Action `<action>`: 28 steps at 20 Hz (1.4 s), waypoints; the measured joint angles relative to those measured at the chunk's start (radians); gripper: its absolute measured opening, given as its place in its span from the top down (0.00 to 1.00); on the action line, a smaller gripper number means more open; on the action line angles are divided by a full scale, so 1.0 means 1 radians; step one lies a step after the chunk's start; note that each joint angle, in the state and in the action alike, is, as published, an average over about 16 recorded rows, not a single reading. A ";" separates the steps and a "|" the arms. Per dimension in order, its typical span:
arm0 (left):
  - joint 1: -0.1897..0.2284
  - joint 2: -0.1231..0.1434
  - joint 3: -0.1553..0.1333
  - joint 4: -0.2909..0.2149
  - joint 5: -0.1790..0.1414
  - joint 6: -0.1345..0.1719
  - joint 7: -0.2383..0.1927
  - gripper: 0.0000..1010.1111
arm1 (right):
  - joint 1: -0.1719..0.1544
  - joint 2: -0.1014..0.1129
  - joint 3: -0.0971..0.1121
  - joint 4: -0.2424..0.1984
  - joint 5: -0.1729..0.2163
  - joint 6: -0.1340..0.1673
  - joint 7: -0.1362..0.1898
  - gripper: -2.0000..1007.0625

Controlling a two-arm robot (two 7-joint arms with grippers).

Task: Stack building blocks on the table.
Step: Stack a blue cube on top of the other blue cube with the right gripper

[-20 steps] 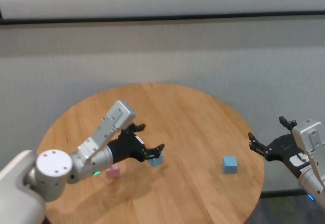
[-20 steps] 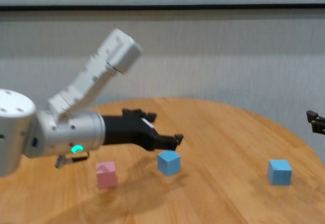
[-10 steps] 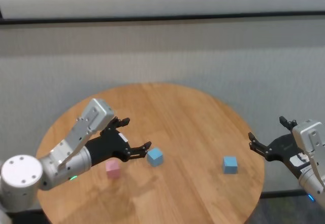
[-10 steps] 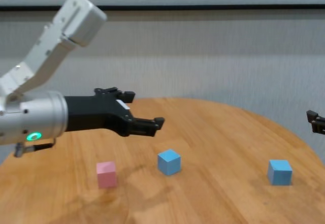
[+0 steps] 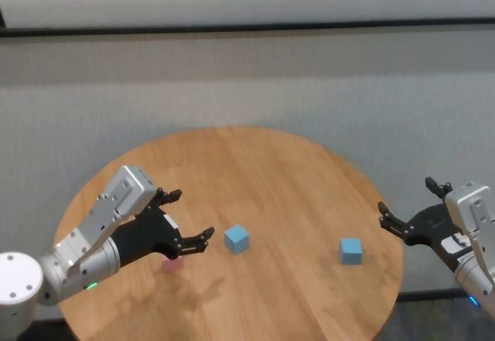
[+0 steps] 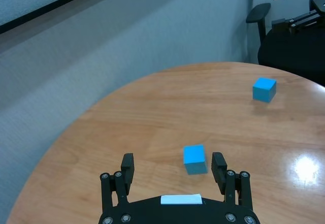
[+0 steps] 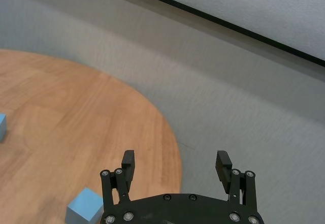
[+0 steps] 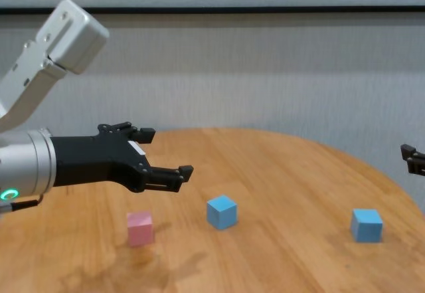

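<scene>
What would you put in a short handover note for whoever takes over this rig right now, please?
Left gripper: open, empty, hanging above the table over its left part, near the pink block.
Right gripper: open, empty, parked off the table's right edge.
Blocks: all three sit apart on the table, none stacked. The pink block is on the left, the middle blue block just to its right, and the far blue block near the right edge.
Done: nothing stacked.
Left: pick one block, set it on another, then add the third.
</scene>
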 joint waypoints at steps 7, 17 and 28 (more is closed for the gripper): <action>0.006 0.007 0.001 -0.002 0.001 -0.006 -0.001 0.01 | -0.001 -0.011 -0.009 -0.034 -0.007 0.048 0.008 0.00; 0.000 0.000 0.000 0.005 -0.002 -0.005 -0.004 0.01 | -0.019 -0.054 -0.018 -0.125 -0.020 0.202 -0.003 0.00; -0.003 -0.002 0.000 0.009 -0.004 -0.005 -0.005 0.01 | -0.060 -0.131 0.018 -0.156 -0.008 0.310 -0.051 0.00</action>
